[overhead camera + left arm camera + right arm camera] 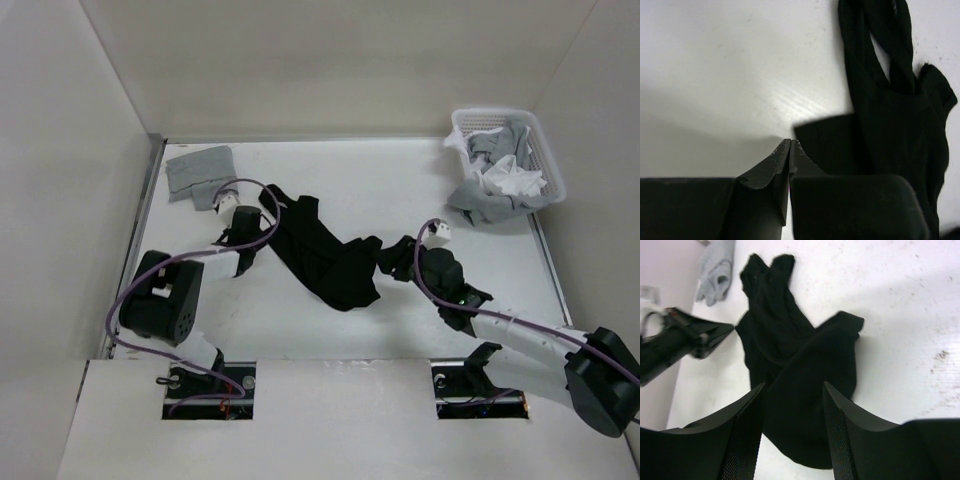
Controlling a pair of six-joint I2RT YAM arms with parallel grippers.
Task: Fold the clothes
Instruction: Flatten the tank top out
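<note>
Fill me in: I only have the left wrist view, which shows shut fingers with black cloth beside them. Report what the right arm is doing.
Observer: The right gripper is open over one end of the black T-shirt, with cloth showing in the gap between its jaws.
Operator: Describe how the shirt lies.
Observer: It is crumpled in a diagonal band across the table, running from the left gripper towards the right one.
Operator: Name anything else out there.
Observer: A small grey garment lies in the far left corner, apart from the shirt.
</note>
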